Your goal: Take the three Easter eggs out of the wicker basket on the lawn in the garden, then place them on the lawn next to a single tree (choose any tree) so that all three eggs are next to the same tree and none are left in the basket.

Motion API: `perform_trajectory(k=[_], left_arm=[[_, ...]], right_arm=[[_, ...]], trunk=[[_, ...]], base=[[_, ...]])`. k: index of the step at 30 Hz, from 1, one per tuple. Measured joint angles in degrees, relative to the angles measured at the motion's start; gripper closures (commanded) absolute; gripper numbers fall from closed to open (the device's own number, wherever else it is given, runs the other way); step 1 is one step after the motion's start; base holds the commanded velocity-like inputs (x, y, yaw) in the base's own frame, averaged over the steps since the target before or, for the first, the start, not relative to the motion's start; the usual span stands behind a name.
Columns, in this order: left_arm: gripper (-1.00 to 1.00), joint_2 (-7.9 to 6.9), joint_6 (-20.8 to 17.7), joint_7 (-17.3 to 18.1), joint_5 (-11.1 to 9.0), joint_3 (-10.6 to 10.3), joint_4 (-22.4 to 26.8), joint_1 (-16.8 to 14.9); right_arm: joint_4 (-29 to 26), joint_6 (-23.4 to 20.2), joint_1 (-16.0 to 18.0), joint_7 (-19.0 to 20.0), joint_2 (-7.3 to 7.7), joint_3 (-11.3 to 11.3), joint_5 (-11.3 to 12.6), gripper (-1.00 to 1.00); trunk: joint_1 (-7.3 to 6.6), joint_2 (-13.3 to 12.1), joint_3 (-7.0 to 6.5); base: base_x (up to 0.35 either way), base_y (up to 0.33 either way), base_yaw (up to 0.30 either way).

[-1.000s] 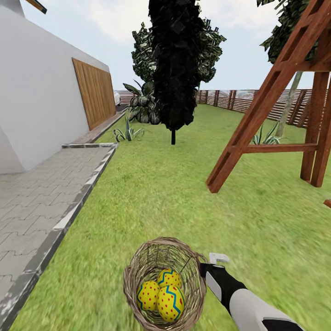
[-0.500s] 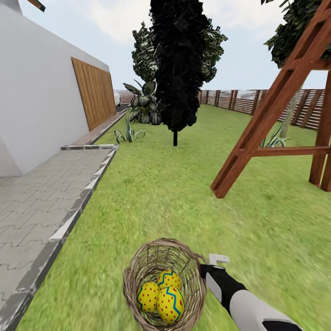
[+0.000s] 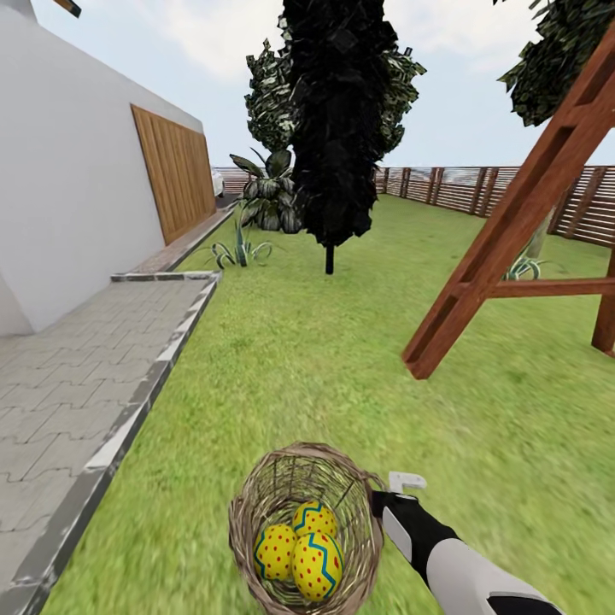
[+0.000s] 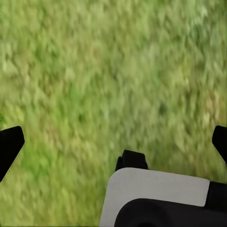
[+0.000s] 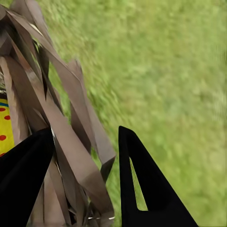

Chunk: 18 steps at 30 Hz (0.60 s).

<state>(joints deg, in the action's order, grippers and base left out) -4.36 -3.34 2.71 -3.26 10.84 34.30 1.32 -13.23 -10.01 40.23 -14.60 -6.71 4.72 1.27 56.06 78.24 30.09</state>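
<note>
Basket (image 3: pixel 306 525): three eggs (image 3: pixel 299 551) inside, at the right hand's (image 5: pixel 85 184) nine o'clock. Hand clenched on basket rim. Left hand (image 4: pixel 113 142) released over lawn (image 4: pixel 113 66).

A home's back garden: green lawn (image 3: pixel 325 359), slatted wooden fence (image 3: pixel 478 190), trees, grey paved patio (image 3: pixel 77 384) beside a white house wall (image 3: pixel 68 188), and a wooden play frame (image 3: pixel 521 213).

Head view: the wicker basket (image 3: pixel 303 521) is cut off by the lower frame edge, and its open top shows the three Easter eggs (image 3: pixel 299 551). The right gripper (image 3: pixel 376 495) is visible at the basket rim; jaw state cannot be determined there. The wooden frame (image 3: pixel 512 222) runs out of frame at right. Left wrist view: the lawn (image 4: pixel 113 75) is blurred.
</note>
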Motion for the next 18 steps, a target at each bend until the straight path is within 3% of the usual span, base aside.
perform_trajectory(k=[18], left_arm=[[-1.00, 0.02, 0.00, 0.00, -0.07, 0.00, 0.00, -0.02]], right_arm=[[0.01, 0.00, 0.00, 0.00, 0.00, 0.00, 0.02, 1.00]], trunk=[[0.00, 0.00, 0.00]], base=[[0.331, 0.144, 0.000]])
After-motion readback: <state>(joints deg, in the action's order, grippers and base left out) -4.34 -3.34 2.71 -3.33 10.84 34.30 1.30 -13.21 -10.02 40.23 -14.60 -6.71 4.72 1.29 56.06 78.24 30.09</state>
